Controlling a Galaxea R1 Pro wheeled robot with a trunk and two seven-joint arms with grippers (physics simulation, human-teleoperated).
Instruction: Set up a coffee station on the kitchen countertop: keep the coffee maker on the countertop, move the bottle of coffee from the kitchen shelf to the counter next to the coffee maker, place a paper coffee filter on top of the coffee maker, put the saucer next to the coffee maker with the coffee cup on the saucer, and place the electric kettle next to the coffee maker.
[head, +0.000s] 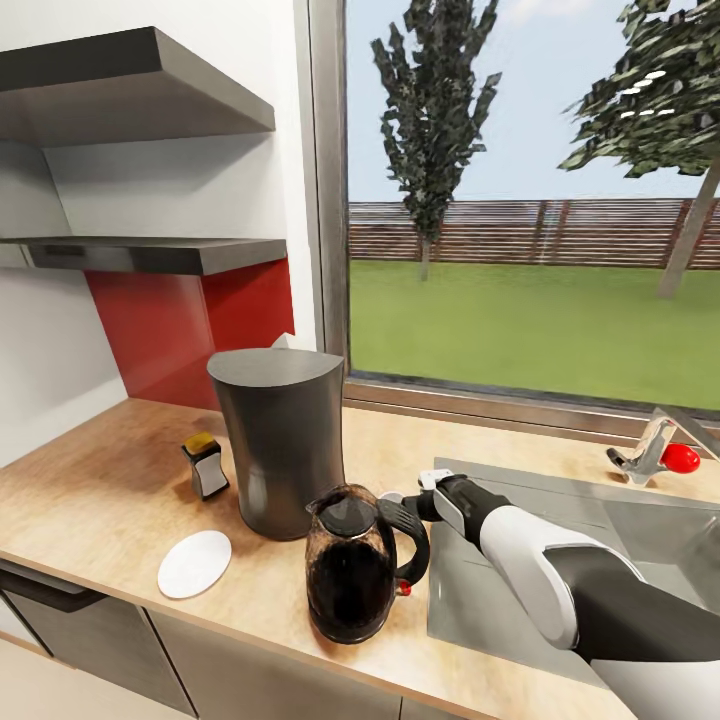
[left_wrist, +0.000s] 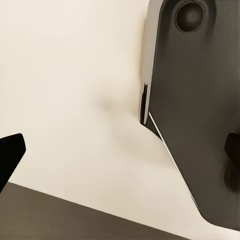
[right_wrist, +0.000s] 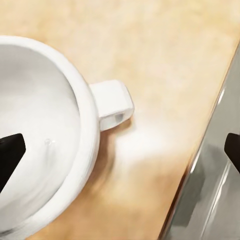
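Observation:
The dark coffee maker stands on the wooden countertop. A white paper tip, apparently the coffee filter, shows at its far top rim. The bottle of coffee is just left of it and the saucer lies in front, bare. The glass electric kettle stands at its front right. My right gripper is open just behind the kettle's handle. It hovers over the white coffee cup, one fingertip above its bowl. My left gripper is open and holds nothing.
A steel sink is set into the counter on the right, with a faucet and red knob behind it. Two wall shelves hang at the upper left, the thinner one below the thicker. A window runs behind the counter.

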